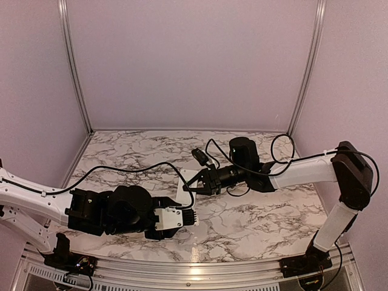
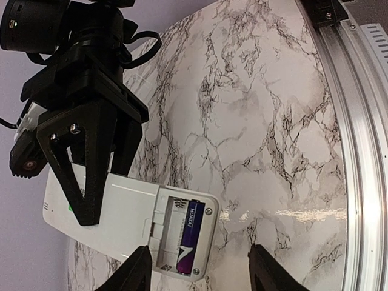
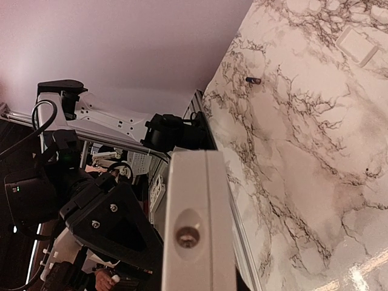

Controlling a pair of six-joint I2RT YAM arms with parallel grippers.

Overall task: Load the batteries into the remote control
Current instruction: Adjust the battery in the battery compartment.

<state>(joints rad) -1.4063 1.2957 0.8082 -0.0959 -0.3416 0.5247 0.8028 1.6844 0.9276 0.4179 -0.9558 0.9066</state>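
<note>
Right end effector [image 2: 104,195] clenched on the remote control [image 2: 121,207], pinching it at the end away from the battery bay, one finger [image 2: 82,176] across the plain white back, the other behind it. Top view: remote control [image 1: 189,177] sits mid-desk between the two arms, right end effector [image 1: 197,182] reaching in from the right. Remote is back side up toward the left wrist camera, bay [image 2: 182,236] open at the free end. One loaded battery [image 2: 189,239] lies in the bay, dark with a purple-blue label, lengthwise in the slot nearest the remote's end. Left end effector [image 2: 203,274] released, fingers spread; one fingertip [image 2: 136,271] just at the remote's lower edge by the bay, the other [image 2: 273,273] apart from it over the desk [image 2: 254,121], so the bay end sits partly between them. Cannot tell if the near fingertip touches the remote. Top view: left end effector [image 1: 188,219] just below the remote, pointing right. Right wrist view: remote seen edge-on as a white bar [image 3: 194,200]. Loose battery [image 3: 253,80], tiny and dark, lies flat on the marble desk, well apart from the remote. White flat cover [image 3: 357,45] lies on the desk further off, near the frame corner.
</note>
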